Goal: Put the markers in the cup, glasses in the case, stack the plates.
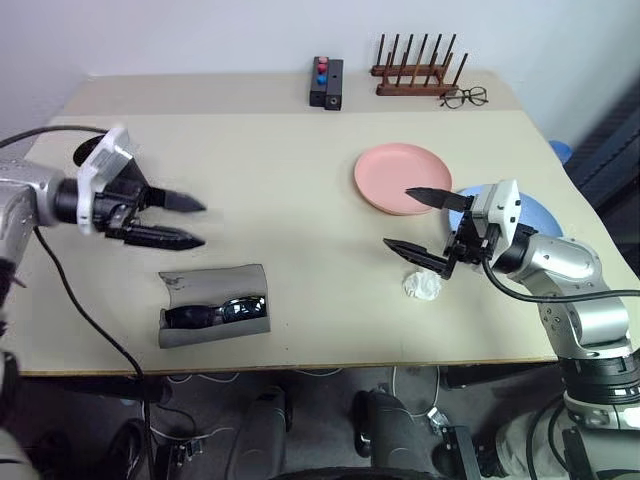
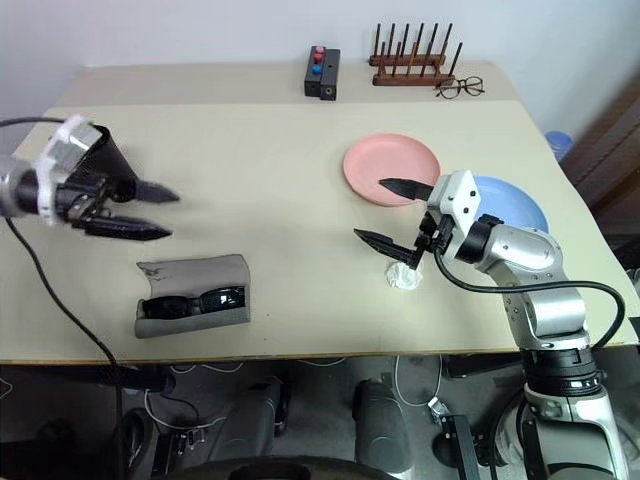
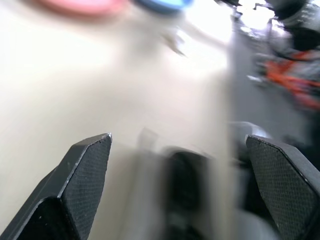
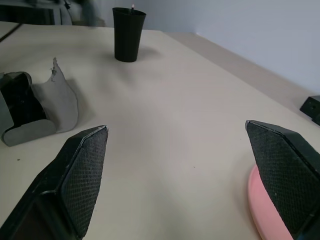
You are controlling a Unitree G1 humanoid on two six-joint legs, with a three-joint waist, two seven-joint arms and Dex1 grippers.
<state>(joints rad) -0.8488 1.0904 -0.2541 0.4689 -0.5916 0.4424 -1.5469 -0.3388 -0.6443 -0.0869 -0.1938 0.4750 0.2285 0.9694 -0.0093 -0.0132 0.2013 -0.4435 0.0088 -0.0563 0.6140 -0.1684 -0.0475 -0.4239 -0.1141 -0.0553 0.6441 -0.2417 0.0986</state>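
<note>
The grey case (image 1: 215, 300) lies open near the table's front left, with the black glasses (image 1: 215, 313) inside it. My left gripper (image 1: 195, 224) hovers open just above and behind the case, pointing right, with nothing between its fingers. The pink plate (image 1: 402, 177) sits right of centre, and beside it lies the blue plate (image 1: 540, 215), partly hidden by my right arm. My right gripper (image 1: 400, 218) is open and empty in front of the pink plate, pointing left. The black cup (image 4: 128, 34) stands at the far left. A slim tip (image 4: 132, 6) pokes above its rim; I cannot tell whether it is a marker.
A crumpled white scrap (image 1: 422, 285) lies just under my right gripper. At the back edge stand a black box with red and blue buttons (image 1: 327, 82), a wooden peg rack (image 1: 415, 72) and wire-framed spectacles (image 1: 465, 97). Bare tabletop (image 1: 290, 200) stretches between the grippers.
</note>
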